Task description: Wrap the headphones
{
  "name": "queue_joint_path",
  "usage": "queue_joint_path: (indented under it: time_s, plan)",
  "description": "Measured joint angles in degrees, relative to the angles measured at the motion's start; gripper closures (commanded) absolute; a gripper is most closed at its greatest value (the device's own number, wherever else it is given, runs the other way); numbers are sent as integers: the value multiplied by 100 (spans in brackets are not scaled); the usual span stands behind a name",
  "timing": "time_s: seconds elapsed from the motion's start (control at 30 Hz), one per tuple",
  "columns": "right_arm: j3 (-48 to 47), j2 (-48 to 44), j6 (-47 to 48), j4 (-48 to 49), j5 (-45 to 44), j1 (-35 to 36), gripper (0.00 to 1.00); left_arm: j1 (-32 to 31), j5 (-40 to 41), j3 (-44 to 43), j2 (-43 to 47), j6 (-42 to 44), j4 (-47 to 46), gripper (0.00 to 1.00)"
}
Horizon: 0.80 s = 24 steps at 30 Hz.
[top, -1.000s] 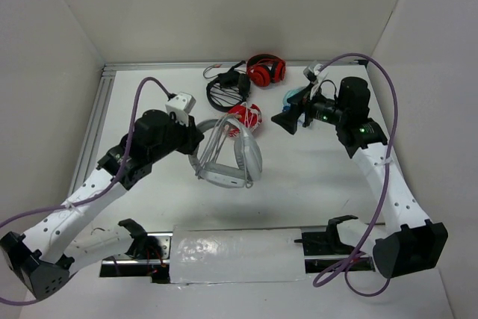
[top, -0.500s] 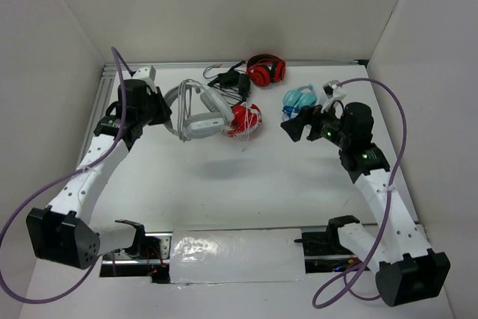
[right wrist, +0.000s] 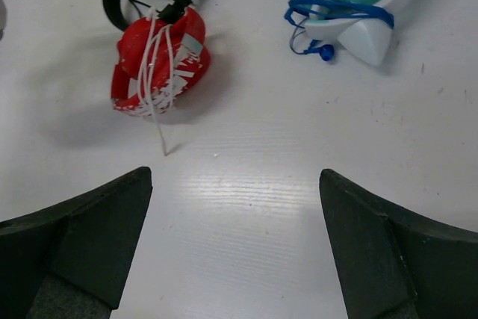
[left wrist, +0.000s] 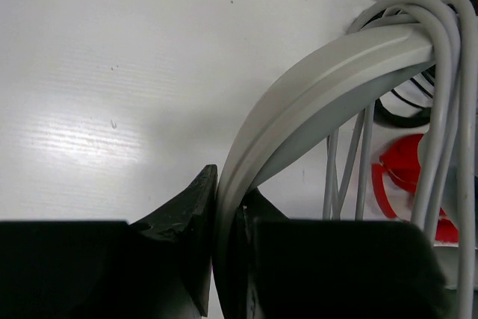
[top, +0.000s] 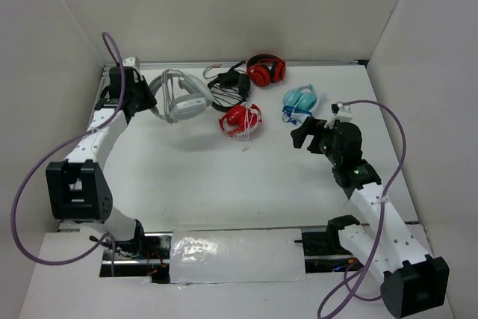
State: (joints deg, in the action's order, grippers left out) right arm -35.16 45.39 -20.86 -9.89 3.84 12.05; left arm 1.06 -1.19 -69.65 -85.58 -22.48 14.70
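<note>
Headphones (top: 181, 100): grey-white, cable (left wrist: 450, 102) looped over headband (left wrist: 314, 91), left of the white-corded red pair (top: 240, 119). Left gripper (left wrist: 224, 211): clamped on the headband, left of that pair. Right gripper (right wrist: 233, 184): opened wide, holding nothing, right of that pair.

Lab robot cell: white walls (top: 224, 5) boxing in a table (top: 224, 184)

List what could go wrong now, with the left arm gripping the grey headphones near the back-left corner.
1. The left end effector pinches the headphones only by the narrow edge of the headband, so they may pivot or slip out.
2. The cable loops look loose around the headband and could slide off, undoing the wrap.
3. The black headphones and a red pair lie close by, so a hanging loop might snag them.
</note>
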Motion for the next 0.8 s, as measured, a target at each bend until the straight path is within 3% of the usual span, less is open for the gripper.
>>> queue_joint_path:
  time_s: [0.4,0.53,0.8]
  plan:
    - [2,1781,-52,911,-680,63,0,433,-437,-1241,-2109,361,-439,100]
    - [-133,2330,-52,992,-785,94,0,479,-457,-2118,-2846,479,-385,100]
    - [-238,2632,-31,1123,-960,127,0,509,-219,-3526,-4214,605,-350,100]
